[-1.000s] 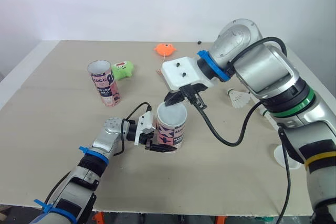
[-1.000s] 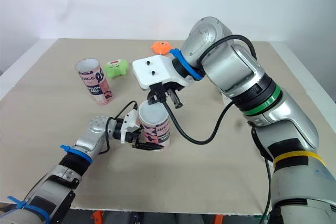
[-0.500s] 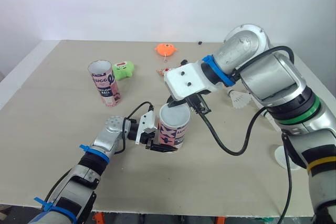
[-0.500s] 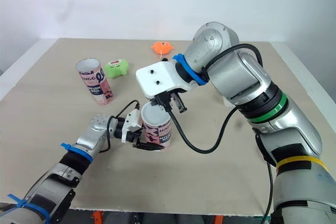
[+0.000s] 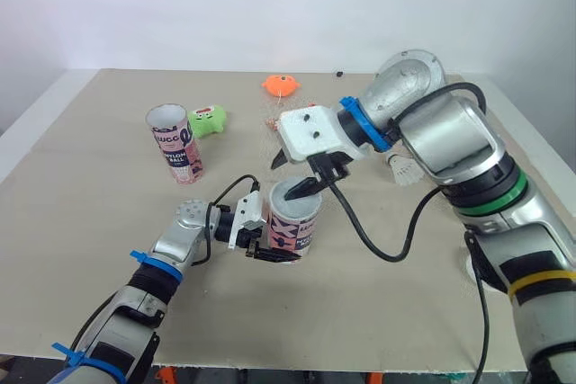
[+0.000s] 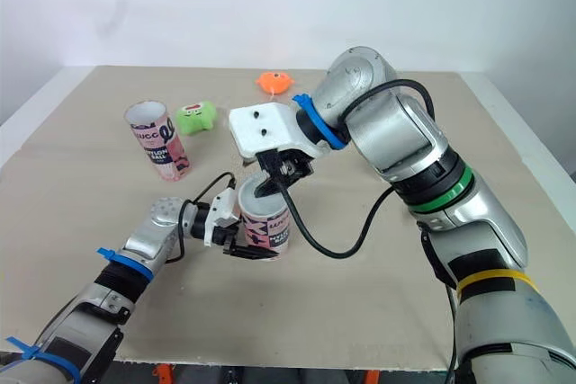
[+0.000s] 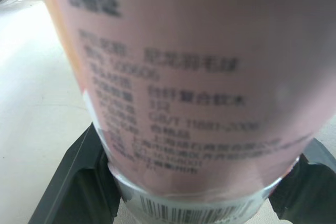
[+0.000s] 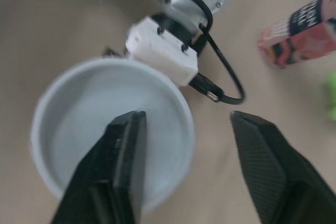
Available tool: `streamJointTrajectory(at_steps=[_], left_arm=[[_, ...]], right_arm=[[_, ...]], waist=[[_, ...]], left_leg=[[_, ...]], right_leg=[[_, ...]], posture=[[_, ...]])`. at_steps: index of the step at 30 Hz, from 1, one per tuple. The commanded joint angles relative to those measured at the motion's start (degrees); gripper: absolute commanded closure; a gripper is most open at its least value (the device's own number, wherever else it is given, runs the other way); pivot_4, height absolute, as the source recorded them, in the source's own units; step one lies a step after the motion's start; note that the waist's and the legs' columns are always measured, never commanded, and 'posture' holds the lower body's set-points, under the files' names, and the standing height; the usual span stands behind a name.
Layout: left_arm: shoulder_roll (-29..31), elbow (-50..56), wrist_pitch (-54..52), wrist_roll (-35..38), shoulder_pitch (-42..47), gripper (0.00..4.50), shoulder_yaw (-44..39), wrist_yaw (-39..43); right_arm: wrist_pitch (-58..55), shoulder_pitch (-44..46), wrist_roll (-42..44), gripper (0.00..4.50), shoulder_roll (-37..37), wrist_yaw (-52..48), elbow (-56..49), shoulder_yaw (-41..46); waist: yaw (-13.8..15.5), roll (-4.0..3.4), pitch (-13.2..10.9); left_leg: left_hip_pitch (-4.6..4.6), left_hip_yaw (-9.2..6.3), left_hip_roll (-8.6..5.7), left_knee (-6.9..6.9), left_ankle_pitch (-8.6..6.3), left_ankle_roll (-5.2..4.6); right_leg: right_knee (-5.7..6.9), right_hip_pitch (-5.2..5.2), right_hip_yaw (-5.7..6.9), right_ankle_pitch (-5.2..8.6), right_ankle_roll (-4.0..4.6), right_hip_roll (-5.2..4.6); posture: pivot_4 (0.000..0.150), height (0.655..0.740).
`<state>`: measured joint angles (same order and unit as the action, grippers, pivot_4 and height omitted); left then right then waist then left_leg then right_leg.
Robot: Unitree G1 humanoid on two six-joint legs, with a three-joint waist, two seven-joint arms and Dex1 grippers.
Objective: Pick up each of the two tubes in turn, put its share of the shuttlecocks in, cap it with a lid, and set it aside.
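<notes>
Head view: the pink tube (image 5: 292,222) stands upright mid-worktop (image 5: 90,186) with the left gripper (image 5: 270,245) pinching its base, while the right gripper (image 5: 295,175) hangs over its lidded top, jaws spread; a second tube (image 5: 175,143) stands well apart on the left and a shuttlecock (image 5: 407,170) lies on the right. Left wrist view: both black fingers (image 7: 73,182) press against the pink tube's lower wall. Right wrist view: one finger sits over the tube's white lid, the other outside its rim.

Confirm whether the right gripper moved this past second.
Yes. With the orange toy unshifted, the right gripper has opened, one finger now at the held tube's top.
</notes>
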<state>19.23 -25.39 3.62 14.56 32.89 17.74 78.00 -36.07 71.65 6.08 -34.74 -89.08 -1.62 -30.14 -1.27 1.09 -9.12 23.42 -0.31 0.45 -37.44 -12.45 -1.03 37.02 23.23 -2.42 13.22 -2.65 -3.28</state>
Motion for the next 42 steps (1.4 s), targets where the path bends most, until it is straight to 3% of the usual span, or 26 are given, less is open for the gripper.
streamJointTrajectory(at_steps=[1,6,10,13,19,26,33,38,42], left_arm=[[1.6,-2.9,-2.0,-4.1,-1.6,1.57,1.1,-1.8],[1.3,-3.4,-1.7,-4.2,-1.3,1.57,1.2,-1.8],[1.3,-3.7,-1.5,-4.3,-1.2,1.57,1.3,-1.8],[1.3,-3.7,-1.4,-4.3,-1.3,1.57,1.2,-1.9],[1.6,-3.4,-1.3,-4.4,-1.8,1.57,1.0,-2.3],[1.9,-3.0,-1.3,-4.4,-2.5,1.57,0.8,-2.5],[1.8,-2.8,-0.9,-4.7,-2.9,1.57,0.5,-2.9],[1.1,-2.4,0.4,-4.3,-3.5,1.57,0.0,-3.3],[0.3,-2.3,1.5,-3.3,-3.4,1.57,-1.0,-3.4]], right_arm=[[-4.8,4.3,7.7,1.88,-2.2,-3.3,0.3,5.4],[-9.2,4.5,14.9,1.88,-4.7,-3.4,-1.4,5.0],[-8.5,2.1,14.7,3.01,-5.8,-3.4,-3.1,3.6],[-8.1,1.3,14.7,4.46,-5.8,-3.4,-4.1,3.2],[-4.3,0.3,12.8,4.46,-7.4,-3.4,-5.2,-1.7],[2.7,-1.7,2.1,4.46,-5.7,-1.8,-2.2,-9.1],[3.1,-2.8,2.1,4.46,-5.8,-3.4,-3.2,-9.7],[-6.2,-1.6,14.1,4.46,-5.8,-2.8,0.3,5.2],[-9.4,-5.7,17.7,4.46,-11.3,1.5,-1.0,15.1]], waist=[[0.0,-0.03,0.0],[0.0,-0.02,0.0],[0.0,-0.03,0.0],[0.0,-0.04,0.0],[0.0,-0.03,0.0],[0.0,0.04,0.1],[0.0,0.12,0.4],[0.1,0.08,0.3],[0.9,-0.02,0.2]], left_leg=[[0.10,0.01,0.00,0.00,0.01,0.00],[0.11,0.01,0.00,0.02,0.00,0.01],[0.13,0.03,0.00,0.04,-0.01,0.02],[0.15,0.03,0.01,0.04,-0.01,0.02],[0.15,0.02,0.02,0.04,-0.01,0.02],[-0.04,0.10,0.11,0.08,-0.03,0.05],[-0.21,0.02,0.33,0.16,-0.15,0.26],[-0.08,-0.05,0.34,0.17,-0.13,0.27],[0.14,-0.05,0.31,0.16,-0.05,0.18]], right_leg=[[0.00,0.07,0.03,-0.01,0.02,-0.02],[-0.08,0.04,0.07,0.05,0.05,-0.06],[-0.08,0.08,0.10,0.25,-0.29,-0.10],[-0.08,0.08,0.14,0.25,-0.29,-0.10],[-0.08,0.08,0.15,0.25,-0.30,-0.10],[-0.10,0.00,0.25,0.27,-0.32,-0.10],[-0.09,0.01,1.80,0.08,-0.05,-0.99],[-0.10,0.08,2.65,0.02,-0.03,-1.44],[-0.19,0.15,2.81,0.00,0.02,-1.44]], posture=[[0.150,0.7400],[0.150,0.7400],[0.150,0.7400],[0.150,0.7400],[0.150,0.7400],[0.150,0.7400],[0.150,0.7400],[0.150,0.7400],[0.150,0.7400]])
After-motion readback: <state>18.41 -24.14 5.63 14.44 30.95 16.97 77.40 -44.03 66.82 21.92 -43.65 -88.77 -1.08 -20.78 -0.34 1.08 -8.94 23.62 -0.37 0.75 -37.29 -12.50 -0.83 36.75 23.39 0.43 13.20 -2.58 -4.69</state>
